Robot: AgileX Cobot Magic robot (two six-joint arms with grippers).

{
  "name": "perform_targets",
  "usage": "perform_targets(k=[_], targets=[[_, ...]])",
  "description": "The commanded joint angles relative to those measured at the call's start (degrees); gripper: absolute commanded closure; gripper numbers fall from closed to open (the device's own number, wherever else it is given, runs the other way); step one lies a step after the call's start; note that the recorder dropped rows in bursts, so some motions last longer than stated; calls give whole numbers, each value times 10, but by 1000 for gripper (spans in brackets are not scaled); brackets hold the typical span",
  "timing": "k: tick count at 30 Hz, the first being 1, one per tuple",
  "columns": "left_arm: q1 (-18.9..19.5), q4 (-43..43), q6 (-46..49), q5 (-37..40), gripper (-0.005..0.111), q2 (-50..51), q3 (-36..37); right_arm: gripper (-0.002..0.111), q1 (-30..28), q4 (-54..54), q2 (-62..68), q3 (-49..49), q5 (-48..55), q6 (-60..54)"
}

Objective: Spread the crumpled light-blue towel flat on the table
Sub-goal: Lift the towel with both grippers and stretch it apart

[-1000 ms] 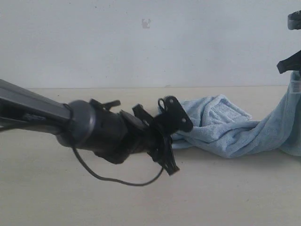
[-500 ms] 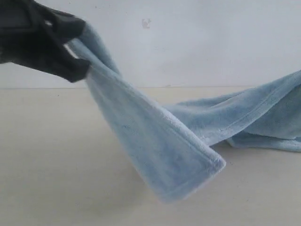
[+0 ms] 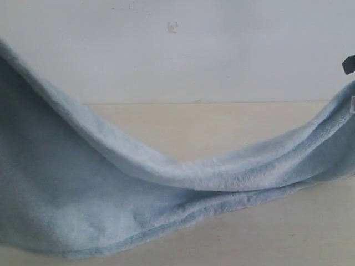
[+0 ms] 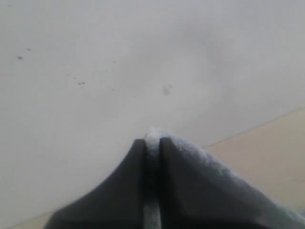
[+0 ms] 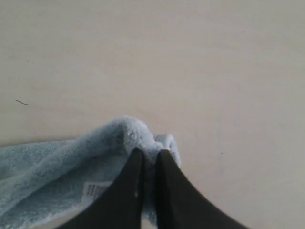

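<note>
The pale light-blue towel (image 3: pixel 111 194) hangs stretched across the exterior view, sagging in the middle over the beige table (image 3: pixel 233 127). Its left end rises out of frame at the top left, where my left gripper is out of that view. In the left wrist view my left gripper (image 4: pixel 152 143) is shut on a towel edge (image 4: pixel 153 134). My right gripper (image 5: pixel 150 153) is shut on the other end of the towel (image 5: pixel 71 157), near its white label (image 5: pixel 95 192). Only a black bit of the right gripper (image 3: pixel 348 64) shows at the exterior view's right edge.
An off-white wall (image 3: pixel 177 50) runs behind the table. Bare table surface (image 3: pixel 277 233) shows in front of the towel at the lower right.
The left gripper has carried its towel end up and left, out of the exterior view. The towel has gone from a bunched heap to a long stretched span filling the lower left.
</note>
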Motion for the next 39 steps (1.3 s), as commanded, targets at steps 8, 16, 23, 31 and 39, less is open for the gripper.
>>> perform_targets(k=[8, 16, 23, 31, 39], targets=[[-2, -2, 25, -74, 103, -24, 3, 108, -1, -45, -67, -5, 0, 31], [-2, -2, 9, -86, 103, -91, 3, 108, -1, -44, -212, 47, 26, 51], [-2, -2, 7, -83, 103, -172, 3, 108, -1, -58, -370, 137, -3, 98], [-2, -2, 13, -88, 103, -236, 7, 108, 17, -76, -482, 161, 5, 110], [-2, -2, -35, -177, 103, -156, 127, 108, 30, -154, -402, 235, -19, 129]])
